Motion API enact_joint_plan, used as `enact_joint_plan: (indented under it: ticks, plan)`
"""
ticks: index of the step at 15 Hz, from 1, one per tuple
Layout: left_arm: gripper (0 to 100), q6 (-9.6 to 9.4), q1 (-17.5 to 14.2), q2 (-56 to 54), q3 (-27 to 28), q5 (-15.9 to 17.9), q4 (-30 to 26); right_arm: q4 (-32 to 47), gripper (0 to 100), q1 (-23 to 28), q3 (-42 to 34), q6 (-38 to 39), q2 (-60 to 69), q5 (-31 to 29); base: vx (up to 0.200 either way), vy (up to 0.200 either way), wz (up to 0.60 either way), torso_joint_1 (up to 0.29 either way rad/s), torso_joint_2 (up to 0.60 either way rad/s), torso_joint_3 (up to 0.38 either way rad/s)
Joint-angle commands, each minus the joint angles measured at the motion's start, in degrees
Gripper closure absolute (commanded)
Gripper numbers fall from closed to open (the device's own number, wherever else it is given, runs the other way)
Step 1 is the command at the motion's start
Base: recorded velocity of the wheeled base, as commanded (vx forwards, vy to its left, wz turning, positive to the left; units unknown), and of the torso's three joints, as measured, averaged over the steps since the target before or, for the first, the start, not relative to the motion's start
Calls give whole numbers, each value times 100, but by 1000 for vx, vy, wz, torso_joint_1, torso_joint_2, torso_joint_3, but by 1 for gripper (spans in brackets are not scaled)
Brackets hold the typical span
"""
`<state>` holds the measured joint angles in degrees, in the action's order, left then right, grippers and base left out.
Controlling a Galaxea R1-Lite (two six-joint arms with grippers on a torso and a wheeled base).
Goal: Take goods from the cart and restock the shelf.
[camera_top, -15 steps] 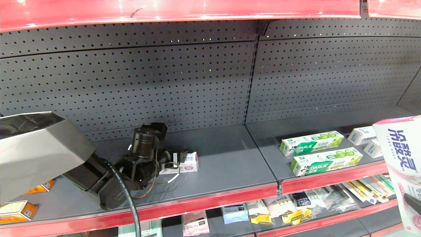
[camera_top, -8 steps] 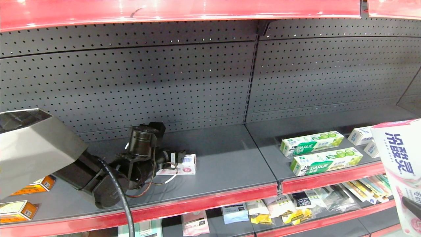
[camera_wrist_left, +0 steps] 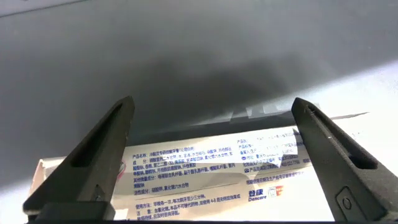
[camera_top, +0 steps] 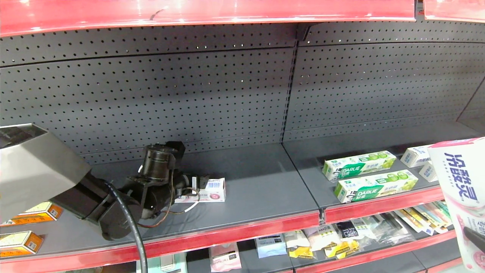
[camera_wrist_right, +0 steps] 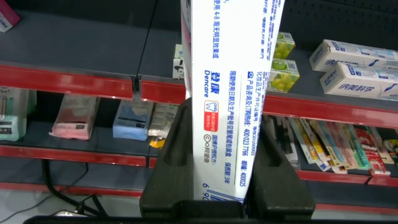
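Two boxes we saw: the flat box (camera_wrist_left: 211, 171) on the shelf (camera_top: 261, 182) beneath the left gripper's (camera_wrist_left: 212, 107) parted fingers (camera_wrist_left: 93, 162), the upright box (camera_wrist_right: 233, 62) clamped in the right gripper (camera_wrist_right: 225, 143).

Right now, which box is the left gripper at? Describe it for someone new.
On the grey shelf with the red front edge, take the left bay. A white-and-pink box lies flat there at the left gripper, alone mid-board; orange boxes lie far left, green boxes in the right bay.
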<state>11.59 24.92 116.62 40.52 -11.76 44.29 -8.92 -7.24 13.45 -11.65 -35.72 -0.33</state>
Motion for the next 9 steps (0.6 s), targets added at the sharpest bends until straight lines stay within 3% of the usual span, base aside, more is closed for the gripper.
enact_joint_plan:
  ticks: [1,6,9]
  plan:
    - [0,10,-4,-25,-62,16,-17,5,100,-5,0,-4,3,-2,0,0,0,0,0,0]
    - [0,80,31,-60,-106,51,-34,-4,100,-5,-26,-4,3,-2,0,0,0,0,0,0]
    - [0,80,39,-201,-396,113,-69,-4,100,-5,-44,-4,3,15,0,0,0,0,0,0]
